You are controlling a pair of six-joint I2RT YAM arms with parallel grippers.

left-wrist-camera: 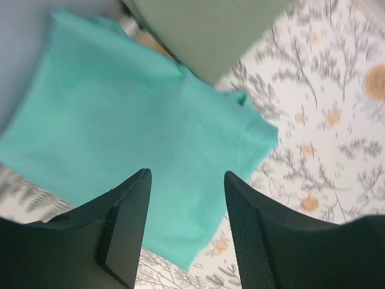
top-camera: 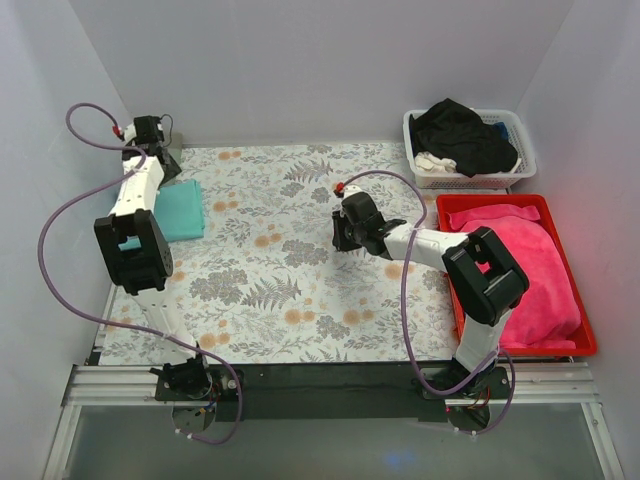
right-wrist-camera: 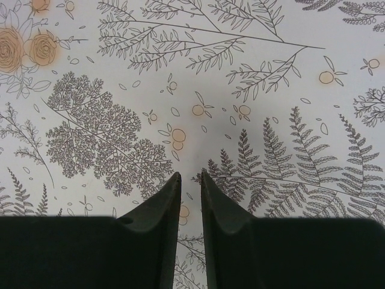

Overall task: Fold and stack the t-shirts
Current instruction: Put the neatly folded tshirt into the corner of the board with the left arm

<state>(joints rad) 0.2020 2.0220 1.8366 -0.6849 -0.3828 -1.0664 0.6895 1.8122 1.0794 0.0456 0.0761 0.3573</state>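
Note:
A teal t-shirt [top-camera: 181, 211] lies folded in a flat rectangle at the far left of the table; it fills the left wrist view [left-wrist-camera: 120, 132]. My left gripper [top-camera: 168, 168] hovers over its far edge, open and empty [left-wrist-camera: 186, 174]. A black t-shirt [top-camera: 462, 133] lies bunched in the white basket [top-camera: 523, 163] at the back right. My right gripper [top-camera: 338, 238] hangs over the bare patterned cover mid-table. Its jaws are nearly together with nothing between them [right-wrist-camera: 190, 176]. A grey-green shape [left-wrist-camera: 210, 30] sits at the teal shirt's top edge; I cannot tell what it is.
A red tray [top-camera: 588, 330] at the right holds a pink cloth [top-camera: 530, 270]. A small white cloth [top-camera: 432, 161] lies in the basket beside the black shirt. The grey fern-and-flower cover [top-camera: 290, 290] spreads over the table. White walls close in left, back and right.

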